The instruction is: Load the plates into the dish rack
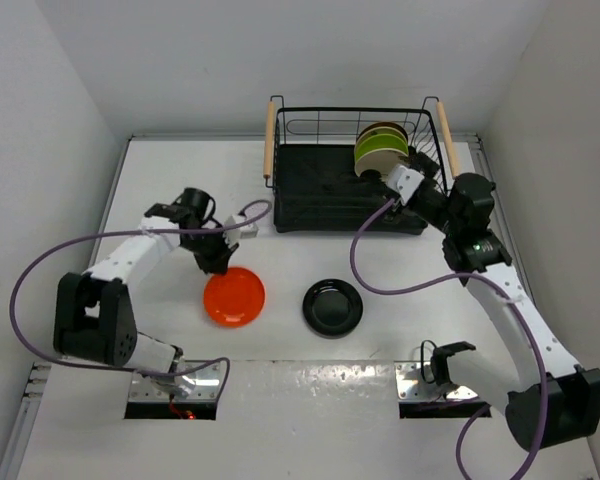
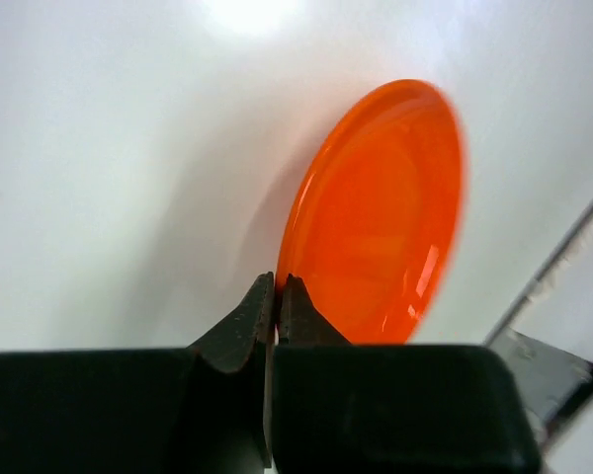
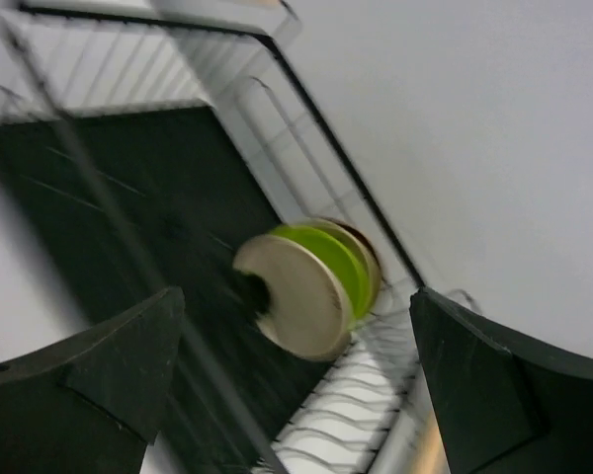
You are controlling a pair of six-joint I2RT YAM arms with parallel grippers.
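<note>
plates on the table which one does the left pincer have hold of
The orange plate: the left pincer is shut on its rim. The glossy black plate beside it lies untouched.

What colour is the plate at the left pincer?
The plate is plain glossy orange, clearest in the left wrist view.

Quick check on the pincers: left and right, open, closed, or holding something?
Left pincer: closed on the rim of the orange plate.
Right pincer: open, holding nothing, pointed into the dish rack.
</note>
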